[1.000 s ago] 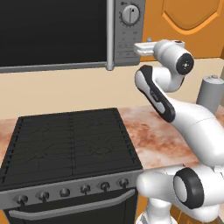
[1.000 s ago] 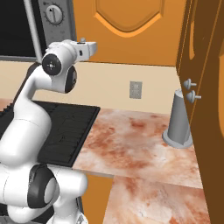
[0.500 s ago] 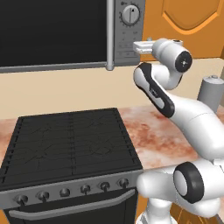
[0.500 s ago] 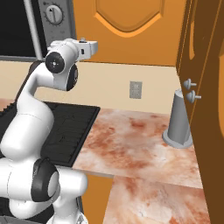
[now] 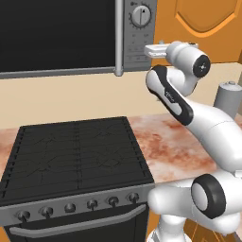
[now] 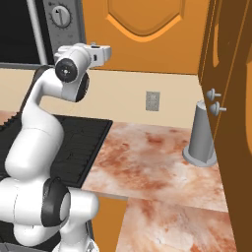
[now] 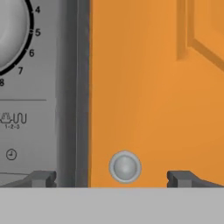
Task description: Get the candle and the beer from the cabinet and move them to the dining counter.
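The cabinet (image 5: 208,19) is an orange wall cupboard with an arched panel door (image 6: 147,29), and the door is closed. The candle and the beer are hidden. My gripper (image 7: 111,178) is open and raised close to the door's lower left corner. Its fingertips (image 7: 41,177) stand wide apart on either side of the door's round grey knob (image 7: 125,166), with nothing between them. From the base cameras the hand (image 5: 158,49) sits between the microwave's edge and the door, and its front (image 6: 101,51) points at the door.
A microwave (image 5: 61,33) with a dial (image 7: 8,35) hangs left of the cabinet. Below it are a black stove (image 5: 75,156) and a marbled countertop (image 6: 147,157). A grey canister (image 6: 201,135) stands at the right, beside a tall orange door (image 6: 231,74) with two knobs.
The arm's lower links have shifted slightly. The hand stays raised at the cabinet door's lower left corner, and the gripper stays open.
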